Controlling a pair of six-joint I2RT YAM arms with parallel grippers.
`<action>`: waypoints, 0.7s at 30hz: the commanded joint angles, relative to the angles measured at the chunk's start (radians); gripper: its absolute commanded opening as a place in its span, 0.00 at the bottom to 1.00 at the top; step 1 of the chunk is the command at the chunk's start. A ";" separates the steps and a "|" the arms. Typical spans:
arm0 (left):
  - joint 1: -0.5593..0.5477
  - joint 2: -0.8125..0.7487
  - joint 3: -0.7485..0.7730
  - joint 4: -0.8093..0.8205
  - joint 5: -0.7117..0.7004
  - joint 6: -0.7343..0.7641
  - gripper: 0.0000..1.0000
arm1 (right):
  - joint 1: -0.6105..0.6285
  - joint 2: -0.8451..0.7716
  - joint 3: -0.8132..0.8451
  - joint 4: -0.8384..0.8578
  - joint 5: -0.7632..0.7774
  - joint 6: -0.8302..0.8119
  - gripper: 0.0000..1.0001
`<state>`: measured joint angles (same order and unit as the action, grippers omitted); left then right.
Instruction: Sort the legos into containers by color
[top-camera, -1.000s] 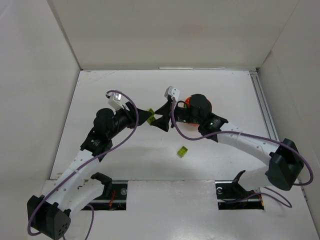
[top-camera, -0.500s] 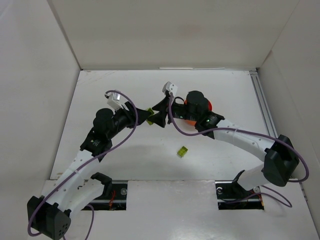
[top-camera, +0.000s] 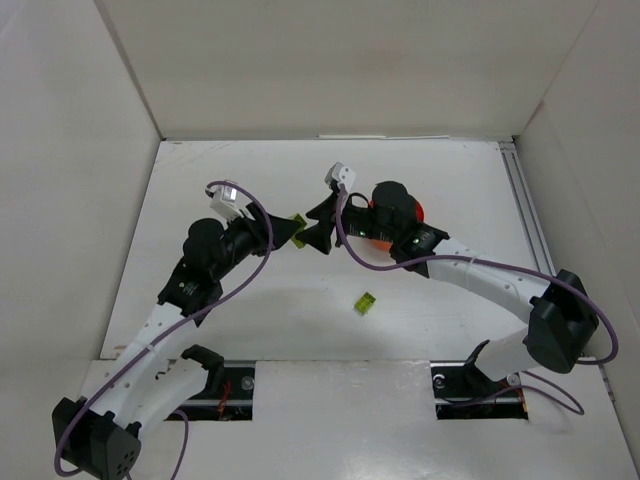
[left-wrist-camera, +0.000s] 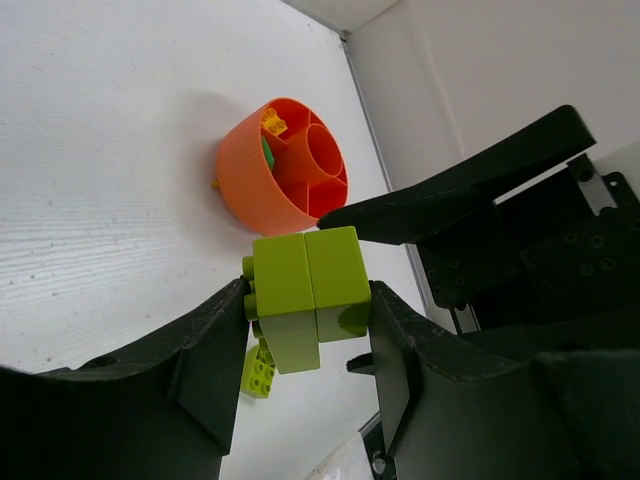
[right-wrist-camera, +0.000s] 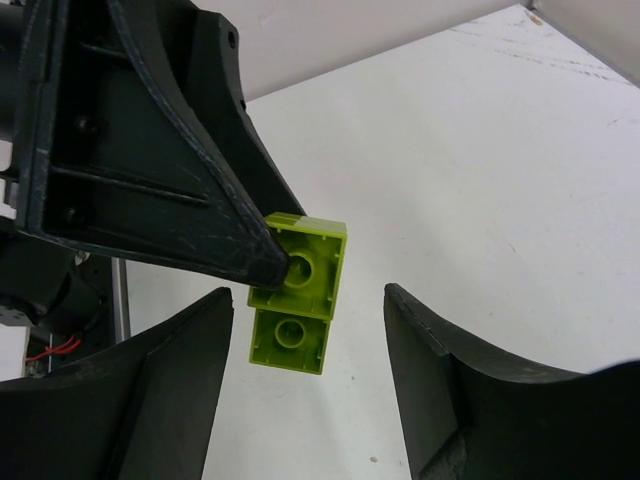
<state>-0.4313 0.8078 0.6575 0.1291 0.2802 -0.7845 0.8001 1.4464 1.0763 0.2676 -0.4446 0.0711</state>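
From above, my left gripper (top-camera: 291, 231) is clamped on a pair of joined lime legos (top-camera: 297, 222). My right gripper (top-camera: 318, 236) faces it from 3 o'clock, and the orange dish (top-camera: 417, 213) peeks out beneath that arm. A loose lime brick (top-camera: 365, 302) lies at 5 o'clock. My left wrist shows the pair pinched firmly, with the dish at 12 o'clock. My right wrist shows its jaws spread either side of the pair, not touching. I judge this a handover or pull-apart: next, close squarely on the free brick.
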 joint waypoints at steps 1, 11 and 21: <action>-0.004 -0.045 0.051 0.069 -0.012 -0.012 0.18 | 0.010 -0.015 0.054 0.013 0.023 -0.010 0.67; -0.004 -0.036 0.031 0.087 -0.003 -0.012 0.18 | 0.019 0.017 0.108 0.024 -0.022 0.009 0.67; -0.004 -0.067 0.013 0.118 -0.012 -0.021 0.18 | 0.028 0.039 0.117 0.024 -0.029 0.038 0.55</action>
<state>-0.4313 0.7776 0.6575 0.1722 0.2661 -0.8021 0.8200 1.4918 1.1488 0.2516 -0.4706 0.0937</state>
